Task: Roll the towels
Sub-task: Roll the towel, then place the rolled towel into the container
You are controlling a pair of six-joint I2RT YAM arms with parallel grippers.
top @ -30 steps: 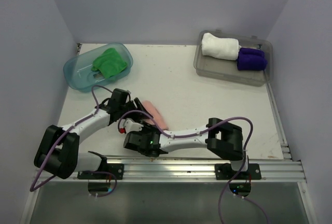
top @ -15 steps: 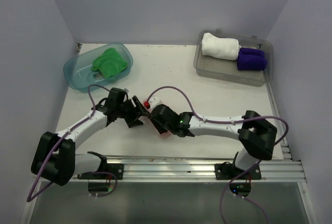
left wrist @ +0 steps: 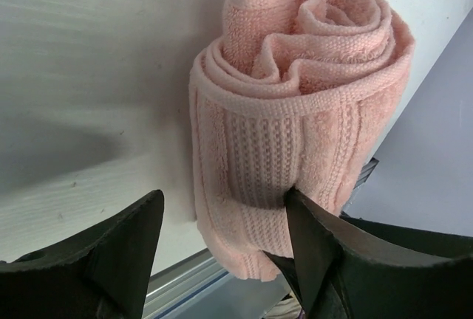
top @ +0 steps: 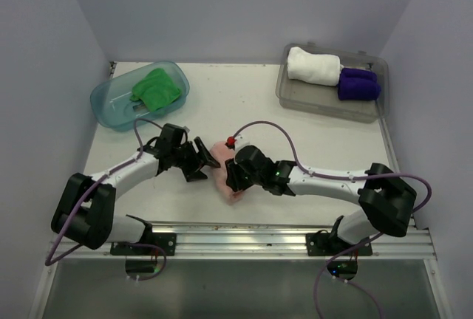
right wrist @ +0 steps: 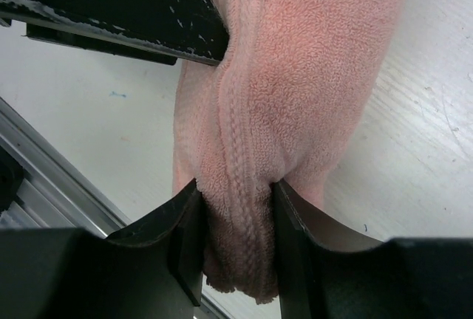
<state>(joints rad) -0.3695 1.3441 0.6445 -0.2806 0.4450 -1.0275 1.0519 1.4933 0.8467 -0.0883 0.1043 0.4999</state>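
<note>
The salmon pink towel [top: 222,179] lies rolled on the worktop [top: 295,134] near its front middle; the right claw [right wrist: 236,249] pinches the roll across its body, and the left claw [left wrist: 222,208] stands spread, one finger just touching the roll's side. To finish well, I judge the right should keep its pinch firm so the coil cannot spring loose, while the left backs clear without dragging the outer flap. Against a second ago, the right arm, then already stretched across to the towel, still reaches in from the right; the left claw stands wider
</note>
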